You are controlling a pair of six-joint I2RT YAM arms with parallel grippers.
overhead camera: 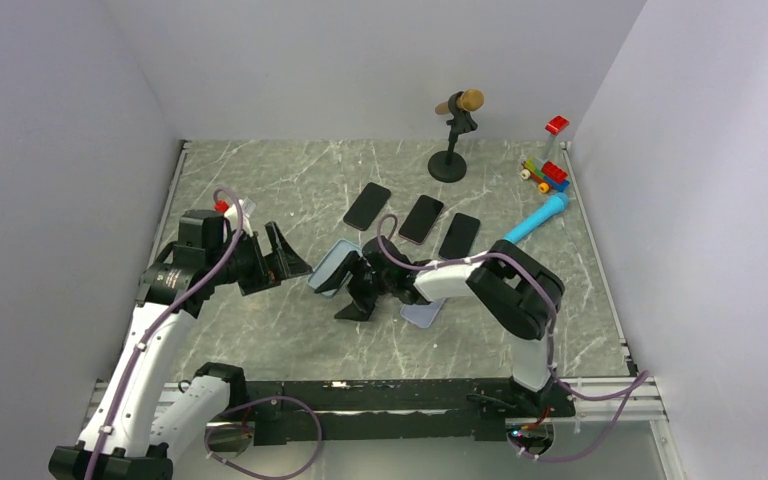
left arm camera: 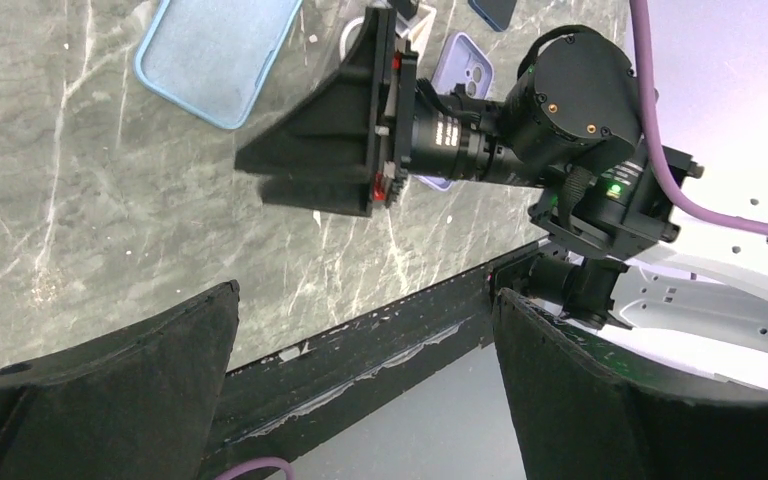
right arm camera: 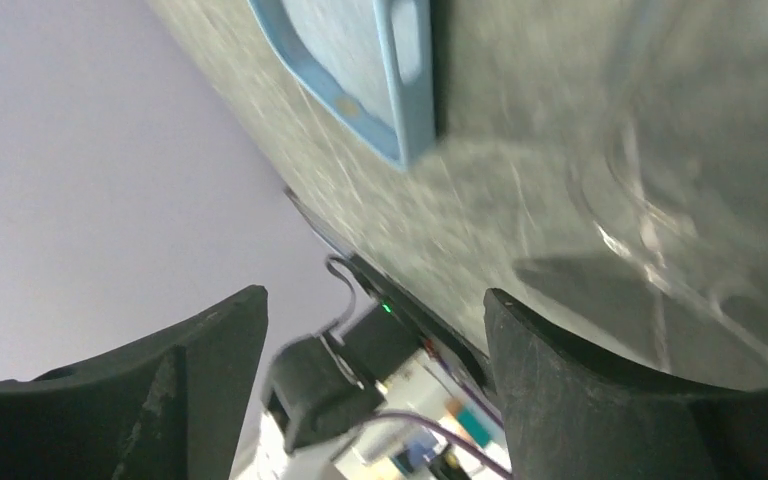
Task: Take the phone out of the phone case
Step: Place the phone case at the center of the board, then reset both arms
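Three dark phones (overhead camera: 421, 218) lie bare in a row on the marble table (overhead camera: 260, 190). An empty light blue case (overhead camera: 330, 262) lies face up mid-table, also in the left wrist view (left arm camera: 220, 55) and the right wrist view (right arm camera: 360, 60). A lavender case (overhead camera: 423, 313) lies near the right arm. A blurred clear case (right arm camera: 700, 200) shows beside the right fingers. My right gripper (overhead camera: 335, 298) (right arm camera: 375, 295) is open just in front of the blue case, nothing between its fingers. My left gripper (overhead camera: 295, 262) (left arm camera: 365, 300) hangs open and empty left of the blue case.
A microphone on a black stand (overhead camera: 452, 150) is at the back. A blue tube (overhead camera: 538, 220) and small toy bricks (overhead camera: 550, 175) lie at the back right. The black front rail (left arm camera: 360, 370) runs along the table's near edge.
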